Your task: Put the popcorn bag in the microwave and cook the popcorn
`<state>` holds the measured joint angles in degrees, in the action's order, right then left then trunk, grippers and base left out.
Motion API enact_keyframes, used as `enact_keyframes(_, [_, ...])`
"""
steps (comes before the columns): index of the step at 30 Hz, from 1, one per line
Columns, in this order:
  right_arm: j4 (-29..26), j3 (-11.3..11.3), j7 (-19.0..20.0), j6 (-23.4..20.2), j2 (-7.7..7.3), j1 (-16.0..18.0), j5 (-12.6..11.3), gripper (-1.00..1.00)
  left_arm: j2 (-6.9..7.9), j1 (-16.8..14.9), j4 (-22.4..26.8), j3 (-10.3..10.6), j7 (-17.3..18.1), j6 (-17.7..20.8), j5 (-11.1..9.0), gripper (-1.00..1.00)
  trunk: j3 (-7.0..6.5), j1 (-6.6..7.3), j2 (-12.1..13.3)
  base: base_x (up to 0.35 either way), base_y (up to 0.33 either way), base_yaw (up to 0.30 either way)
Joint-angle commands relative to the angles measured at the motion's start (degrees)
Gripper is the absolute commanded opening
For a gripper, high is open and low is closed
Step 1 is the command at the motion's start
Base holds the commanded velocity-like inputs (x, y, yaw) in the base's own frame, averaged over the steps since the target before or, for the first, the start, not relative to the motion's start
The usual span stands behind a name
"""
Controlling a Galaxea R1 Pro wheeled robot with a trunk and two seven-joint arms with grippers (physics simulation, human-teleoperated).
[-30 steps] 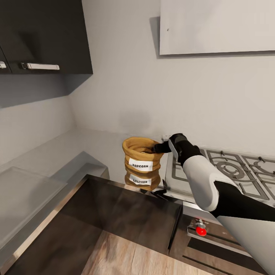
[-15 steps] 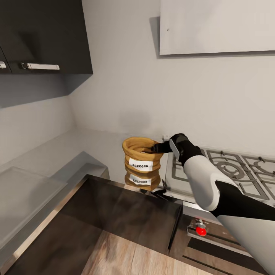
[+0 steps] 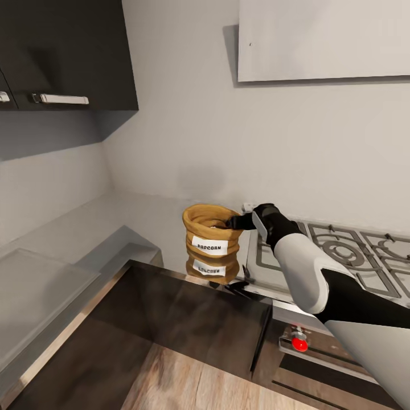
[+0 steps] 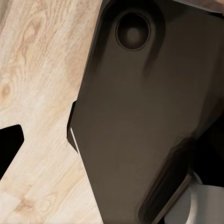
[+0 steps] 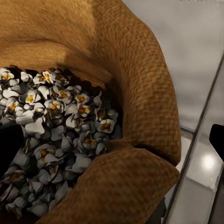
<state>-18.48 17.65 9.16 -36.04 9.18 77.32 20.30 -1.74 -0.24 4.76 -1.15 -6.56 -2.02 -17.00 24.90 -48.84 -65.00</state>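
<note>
The popcorn bag [image 3: 210,242], a squat tan sack with a white "POPCORN" label, stands upright on the grey countertop [image 3: 142,219] beside the hob. Its mouth is open, and pale popcorn pieces [image 5: 60,140] fill the inside. My right gripper [image 3: 234,221] is at the bag's right rim [image 5: 140,107]. It is open, with one dark finger [image 5: 9,149] inside the sack and the other fingertip [image 5: 217,137] outside the rim. In the left wrist view a single black fingertip [image 4: 9,144] sits at the frame's edge, above wood floor. The microwave is out of view.
A grated gas hob [image 3: 341,250] lies right of the bag, above a dark oven front with a red knob [image 3: 300,344]. A dark glossy cabinet block [image 3: 188,319] stands in front of the counter. Black wall cabinets [image 3: 68,51] hang at upper left, and a pale hood panel [image 3: 324,40] at upper right.
My right wrist has sunk slightly and edged to the right. The bag has stayed where it was.
</note>
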Motion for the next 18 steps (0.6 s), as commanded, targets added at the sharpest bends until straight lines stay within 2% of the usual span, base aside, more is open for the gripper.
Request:
enact_keyframes(1, [-0.1, 0.37, 0.37, -0.21, 0.03, 0.03, 0.62, 1.0, -0.02, -0.02, -0.01, -0.08, -0.12, -0.18, -0.23, 1.0, 0.06, 0.0, -0.04, -0.002, 0.0, 0.0])
enact_keyframes(6, [-0.07, 0.37, 0.14, 0.07, -0.5, 0.03, 0.62, 1.0, -0.02, -0.02, -0.01, -0.08, -0.12, -0.18, -0.23, 1.0, 0.06, 0.0, -0.04, 0.0, 0.0, 0.0])
enact_keyframes(7, [-0.07, 0.37, 0.12, 0.32, -0.62, 0.03, 0.62, -1.0, -0.02, -0.02, -0.01, -0.08, -0.12, -0.18, -0.23, 1.0, 0.06, 0.0, -0.04, 0.0, 0.0, 0.0])
enact_keyframes(10, [0.32, 0.38, -0.47, 1.64, -0.81, 0.03, 0.62, -1.0, -0.02, -0.02, -0.01, -0.08, -0.12, -0.18, -0.23, 1.0, 0.06, 0.0, -0.04, 0.0, 0.0, 0.0])
enact_keyframes(18, [0.7, 0.37, -2.17, 1.75, -0.84, 0.03, 0.65, -1.0, -0.02, -0.02, -0.01, -0.08, -0.12, -0.18, -0.23, 1.0, 0.06, 0.0, -0.04, 0.0, 0.0, 0.0])
